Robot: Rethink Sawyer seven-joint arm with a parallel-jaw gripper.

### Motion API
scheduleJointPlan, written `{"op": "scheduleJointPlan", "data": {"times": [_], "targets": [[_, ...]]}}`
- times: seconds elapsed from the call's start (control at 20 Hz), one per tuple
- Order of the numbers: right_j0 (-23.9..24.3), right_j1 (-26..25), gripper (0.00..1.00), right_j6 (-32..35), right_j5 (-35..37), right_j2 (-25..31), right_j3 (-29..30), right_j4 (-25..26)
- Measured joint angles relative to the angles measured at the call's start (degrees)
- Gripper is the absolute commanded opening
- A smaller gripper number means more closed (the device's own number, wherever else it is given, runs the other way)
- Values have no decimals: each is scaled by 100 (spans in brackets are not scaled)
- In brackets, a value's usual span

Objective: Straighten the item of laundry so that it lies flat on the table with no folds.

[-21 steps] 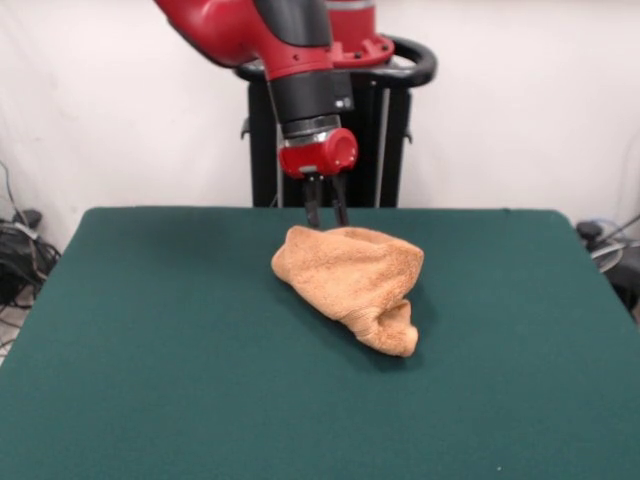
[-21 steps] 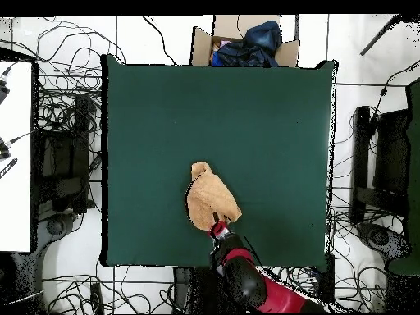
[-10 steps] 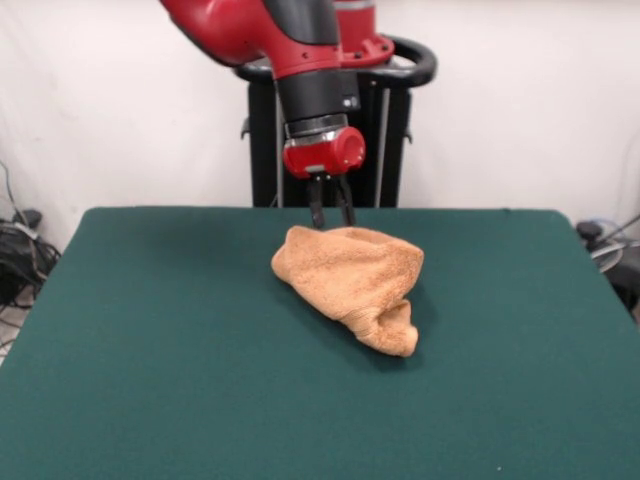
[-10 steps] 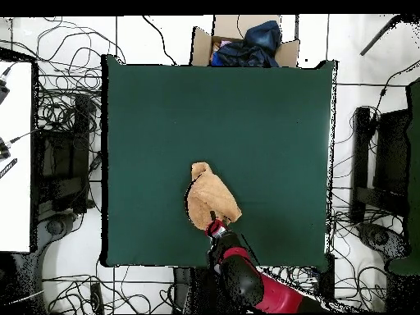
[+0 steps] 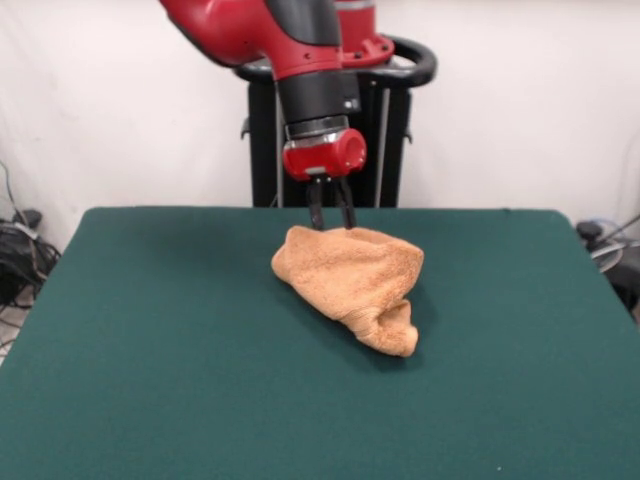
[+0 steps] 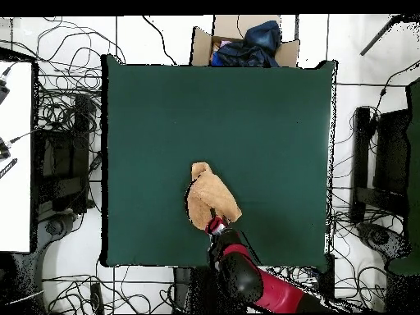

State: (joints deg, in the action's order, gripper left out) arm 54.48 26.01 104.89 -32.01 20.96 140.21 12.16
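1 towel (image 5: 352, 283), soft, light and limp, lies bunched on the surface (image 5: 150, 350). Gripper (image 5: 331, 222) hovers at its far edge, fingers slightly apart; pinch a loose corner.

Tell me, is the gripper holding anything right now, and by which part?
Nothing is held. The gripper is open, its tips at the far edge of the towel, which lies crumpled on the table.

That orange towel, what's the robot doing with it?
The robot arm's gripper hangs just above the far edge of the orange towel, its two fingers a little apart and not holding anything. The towel sits crumpled in a lump on the green table, not flat yet. It looks like the robot is about to grab an edge to spread it out.
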Motion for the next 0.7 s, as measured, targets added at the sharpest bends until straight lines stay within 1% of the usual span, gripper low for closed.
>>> {"op": "scheduleJointPlan", "data": {"times": [0.3,0.35,0.7], "targets": [[-35,56,100,0,23,3,-3,-92],[-84,133,100,0,82,7,-3,-234],[-216,397,100,0,383,62,-1,-775]]}}
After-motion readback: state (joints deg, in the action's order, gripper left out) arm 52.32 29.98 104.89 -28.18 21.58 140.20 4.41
